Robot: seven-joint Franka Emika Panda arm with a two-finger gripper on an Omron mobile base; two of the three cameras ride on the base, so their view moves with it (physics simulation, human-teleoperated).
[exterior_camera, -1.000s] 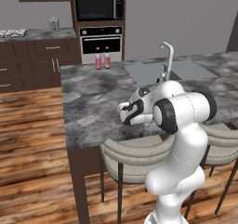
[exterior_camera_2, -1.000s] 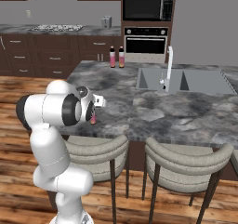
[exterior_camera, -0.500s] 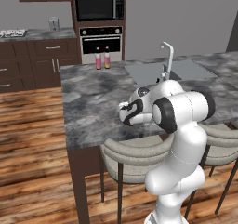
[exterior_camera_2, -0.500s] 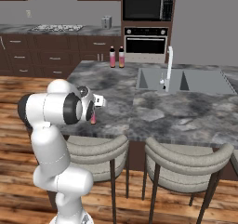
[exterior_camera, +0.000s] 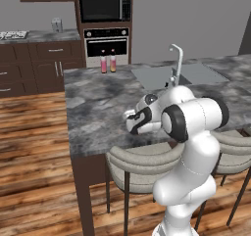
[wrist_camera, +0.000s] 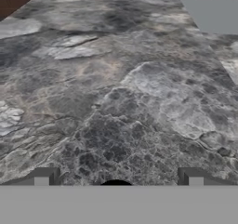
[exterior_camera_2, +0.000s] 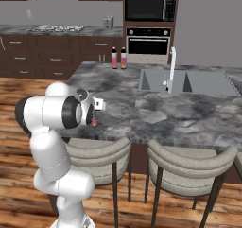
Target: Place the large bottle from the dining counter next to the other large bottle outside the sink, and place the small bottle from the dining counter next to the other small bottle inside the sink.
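The dining counter, a long slab of dark grey marbled stone, spans all three views, with two padded stools tucked under its near edge. Behind it stand a wall of dark brown cabinets and a built-in oven with a microwave above.

Set into the counter's right part is the sink, a grey two-basin recess with a tall silver faucet rising at its near rim.

The white arm bends forward over the near edge of the counter, and the gripper hangs low at a pink bottle, well apart from the sink. In the hand view its two grey fingertips stand spread wide with the bottle's dark top between them.

At the far edge of the counter two bottles stand upright just beside each other: a pink bottle on the left and a pink-to-yellow bottle on the right. Both carry dark caps. Which of the two is the small one cannot be told, as they look about equal in height.
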